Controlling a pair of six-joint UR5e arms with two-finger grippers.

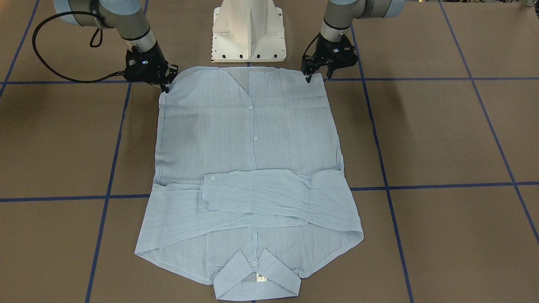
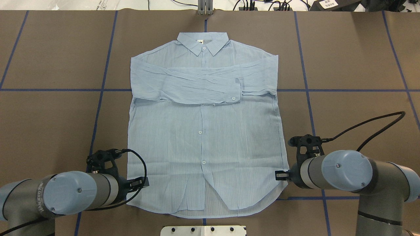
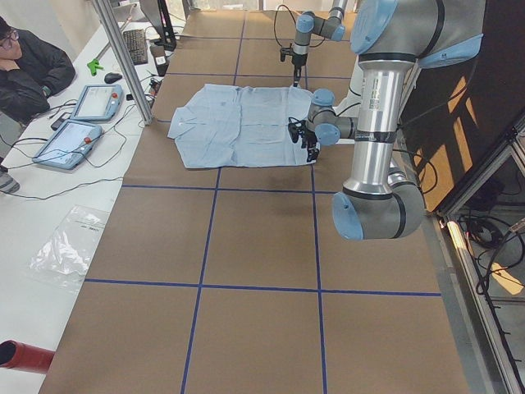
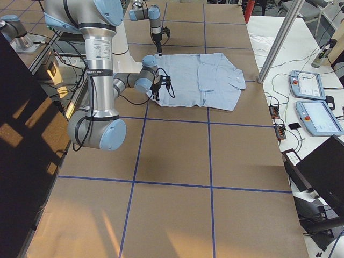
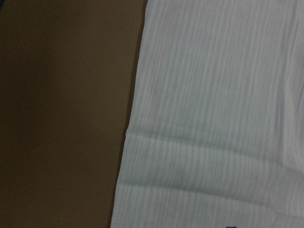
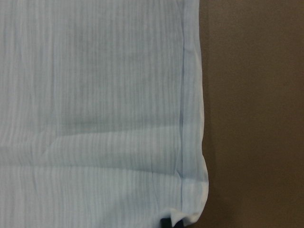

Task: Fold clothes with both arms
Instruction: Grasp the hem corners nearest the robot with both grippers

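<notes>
The light blue striped shirt (image 1: 252, 139) (image 2: 203, 131) lies flat and buttoned on the brown table, collar (image 2: 202, 42) at the far side and hem toward the robot's base. Both sleeves are folded across the chest (image 2: 197, 85). My left gripper (image 1: 318, 78) (image 2: 142, 183) stands low at one hem corner, its two fingers apart. My right gripper (image 1: 169, 80) (image 2: 279, 175) is down at the other hem corner, closed on it. The wrist views show only flat cloth (image 5: 213, 118) (image 6: 95, 95) beside bare table, with a dark fingertip (image 6: 166, 223) at the hem edge.
The white pedestal base (image 1: 248, 31) stands just behind the hem. Blue tape lines (image 1: 421, 185) cross the brown table. Off the far edge are two tablets (image 3: 82, 123), cables and a seated person (image 3: 25, 66). A clear plastic bag (image 3: 70, 246) lies on the side bench.
</notes>
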